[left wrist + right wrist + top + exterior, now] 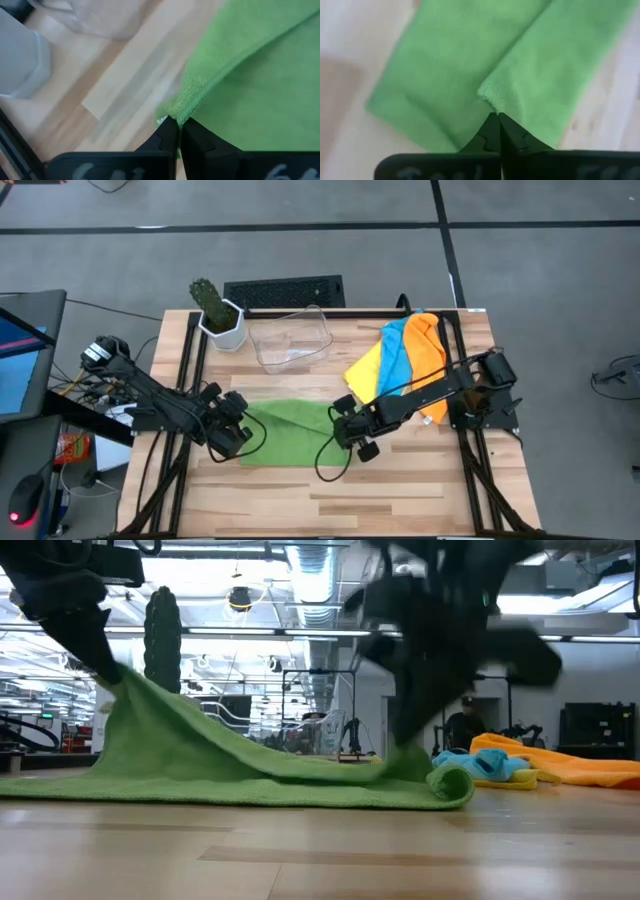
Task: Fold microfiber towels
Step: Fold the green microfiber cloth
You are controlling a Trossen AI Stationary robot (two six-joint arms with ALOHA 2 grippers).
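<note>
A green towel (290, 432) lies spread on the wooden table between my two grippers. My left gripper (240, 432) is shut on its left end, which is raised off the table (120, 685). My right gripper (347, 430) is shut on its right end, where the cloth curls over itself (452, 785). The middle of the towel rests flat on the table. Yellow, light blue and orange towels (408, 355) lie in a loose overlapping pile at the far right. My left gripper pinches the green towel's hemmed edge at a corner (184, 111) between its two fingers, slanting down from the table's left. That end is lifted, and the cloth slopes slack from it down to the table. My right gripper pinches a corner of the towel's right end (489, 101) between its two fingers, slanting down from the right. The corner is raised a little, with the cloth below it (445, 75) lying on the table.
A clear plastic bin (290, 340) stands at the far middle, with a potted cactus (218, 312) to its left and a black keyboard (285, 290) behind the table. Bare wood (330, 495) stretches along the near edge.
</note>
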